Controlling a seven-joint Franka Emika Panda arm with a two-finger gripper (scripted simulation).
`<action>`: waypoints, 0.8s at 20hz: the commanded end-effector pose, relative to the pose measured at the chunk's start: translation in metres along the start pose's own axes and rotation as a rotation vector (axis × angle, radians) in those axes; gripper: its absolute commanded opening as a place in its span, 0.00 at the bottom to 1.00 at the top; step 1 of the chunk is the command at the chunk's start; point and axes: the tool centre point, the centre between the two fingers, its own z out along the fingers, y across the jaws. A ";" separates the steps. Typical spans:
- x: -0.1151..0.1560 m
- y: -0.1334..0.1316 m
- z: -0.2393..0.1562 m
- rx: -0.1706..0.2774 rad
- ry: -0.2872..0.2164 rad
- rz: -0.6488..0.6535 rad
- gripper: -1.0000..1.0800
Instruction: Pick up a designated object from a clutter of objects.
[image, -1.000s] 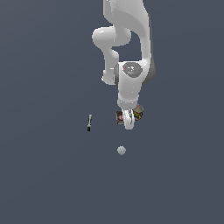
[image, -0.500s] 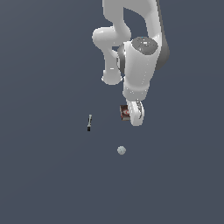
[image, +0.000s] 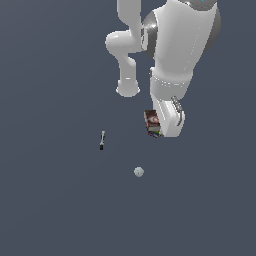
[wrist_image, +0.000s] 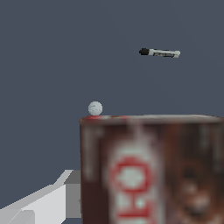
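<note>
One flat dark brown-red box with a red-and-white label sits clamped in the white robot gripper, filling the lower right part of the wrist view. Below the gripper lie a small white-grey ball and, farther off, a slim black-and-white stick-like tool. A multicoloured edge shows just under the box. Lifting well likely means rising straight with steady grip, since the hold looks off-centre.

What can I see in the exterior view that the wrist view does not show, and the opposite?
Only the exterior view shows the whole arm and a multicoloured edge, perhaps the can, below the box. Only the wrist view shows the box's red-and-white label close up. Both show the box, the ball and the stick.
</note>
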 end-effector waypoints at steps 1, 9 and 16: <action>-0.003 -0.009 -0.021 -0.001 0.000 0.000 0.00; -0.012 -0.035 -0.076 -0.001 -0.003 -0.003 0.00; -0.017 -0.049 -0.105 -0.001 -0.004 -0.004 0.00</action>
